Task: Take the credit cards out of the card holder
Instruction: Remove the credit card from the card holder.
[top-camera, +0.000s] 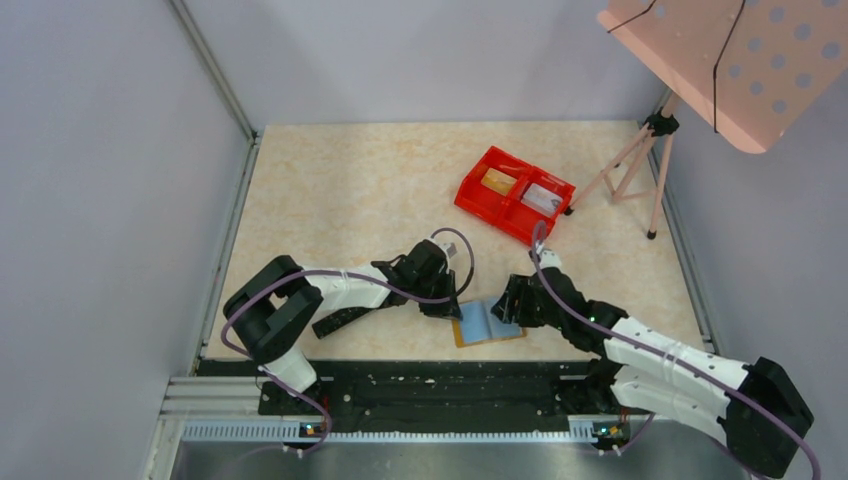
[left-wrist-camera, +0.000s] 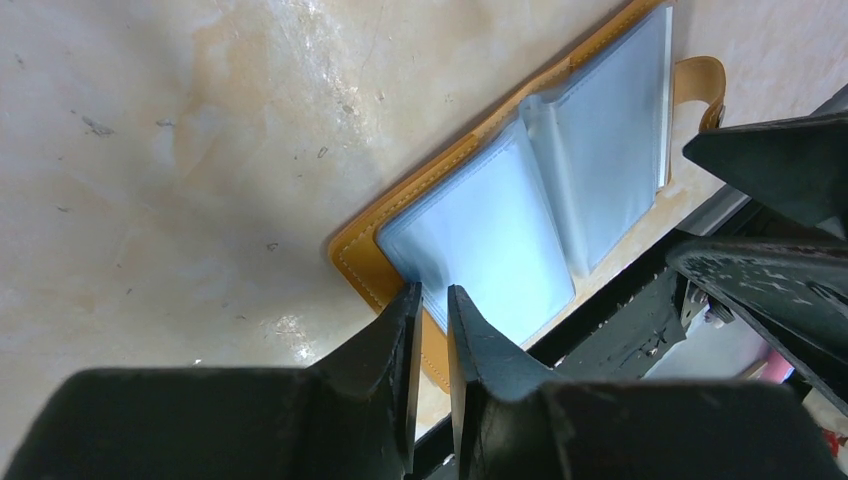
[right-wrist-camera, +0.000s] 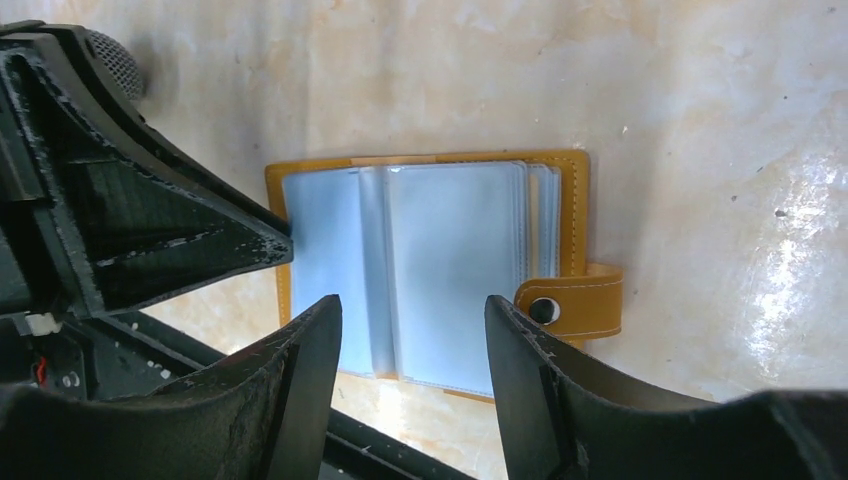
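The card holder (top-camera: 487, 322) lies open near the table's front edge, tan-brown outside with light-blue sleeves inside. It also shows in the left wrist view (left-wrist-camera: 520, 200) and in the right wrist view (right-wrist-camera: 440, 260), its snap tab (right-wrist-camera: 570, 300) pointing right. My left gripper (top-camera: 452, 308) sits at the holder's left edge, jaws almost together with a thin gap (left-wrist-camera: 433, 292), nothing seen between them. My right gripper (top-camera: 510, 305) is open over the holder's right half (right-wrist-camera: 412, 305). A yellow-gold card (top-camera: 497, 181) and a pale grey card (top-camera: 541, 198) lie in the red tray.
The red two-compartment tray (top-camera: 470, 190) stands at the back right. A tripod (top-camera: 640, 160) with a pink perforated board (top-camera: 730, 60) stands at the right edge. The black front rail (top-camera: 430, 385) runs just below the holder.
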